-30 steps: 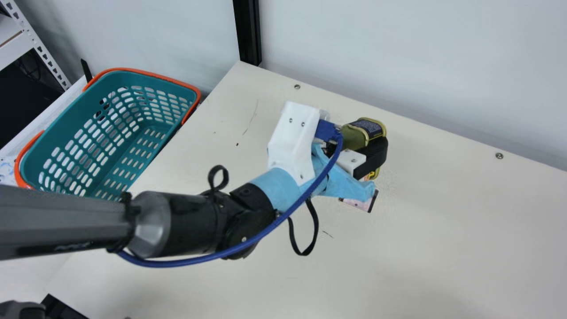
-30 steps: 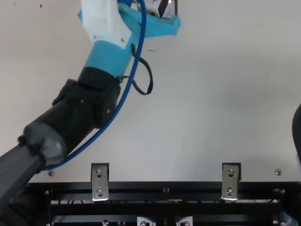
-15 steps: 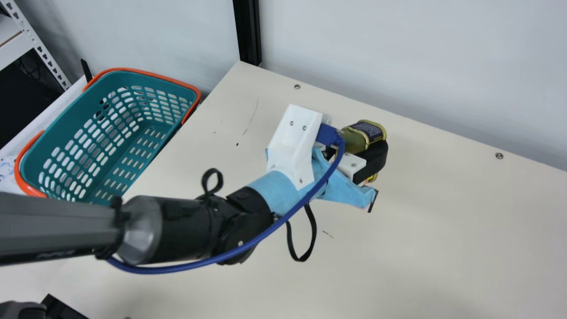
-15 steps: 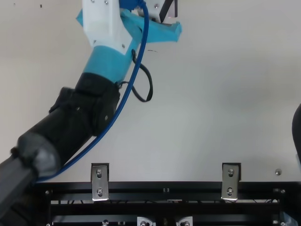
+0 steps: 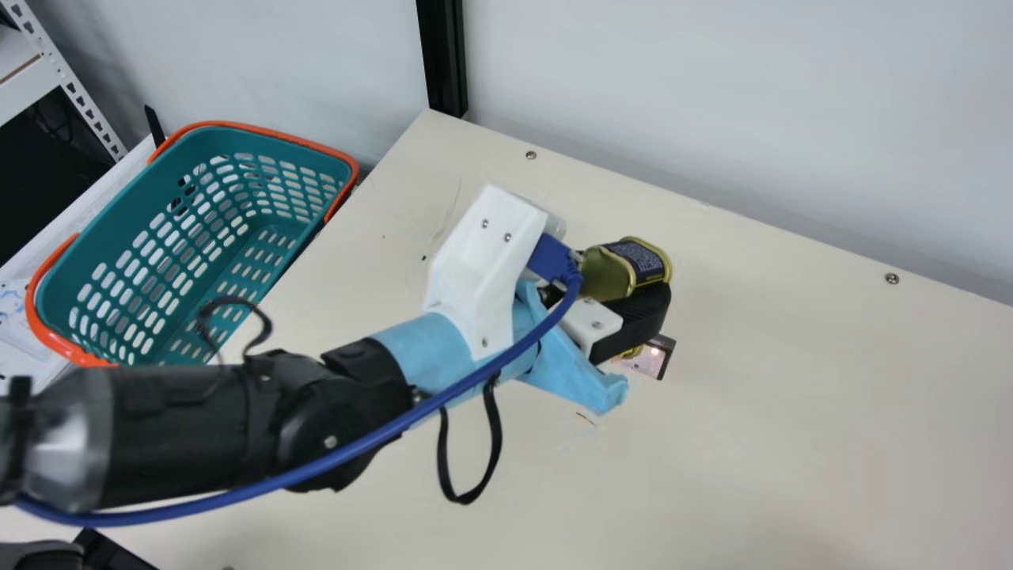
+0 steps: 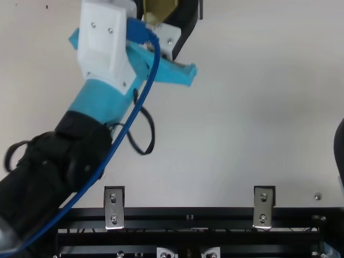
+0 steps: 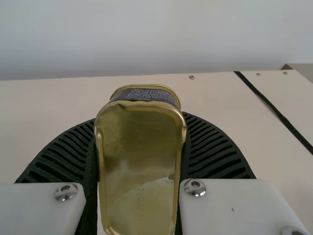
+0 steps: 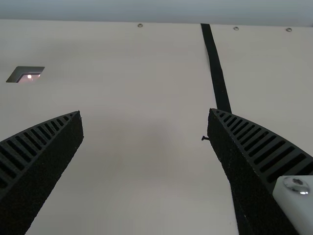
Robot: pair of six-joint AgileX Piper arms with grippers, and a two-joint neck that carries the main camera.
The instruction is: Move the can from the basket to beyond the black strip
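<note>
My left gripper [image 5: 631, 294] is over the table in the main view, shut on the gold can [image 5: 605, 273] with a dark label. In the left wrist view, the can [image 7: 139, 166] stands between the ribbed fingers of my left gripper [image 7: 140, 125], held from both sides. The can's gold end [image 6: 158, 8] shows at the top view's upper edge. The black strip [image 7: 274, 110] runs along the table past the can. My right gripper [image 8: 145, 115] is open with bare table between its fingers; the strip [image 8: 216, 68] passes behind one fingertip.
The teal basket [image 5: 277, 136] with orange handles stands beside the table's left edge. A small square cutout [image 5: 653, 356] is in the table close to the held can. A pale wall [image 5: 712, 95] rises behind the table's far edge.
The left arm has drawn back toward the main view's lower left, carrying the can, most of it in the last half second. More of the square cutout is uncovered.
</note>
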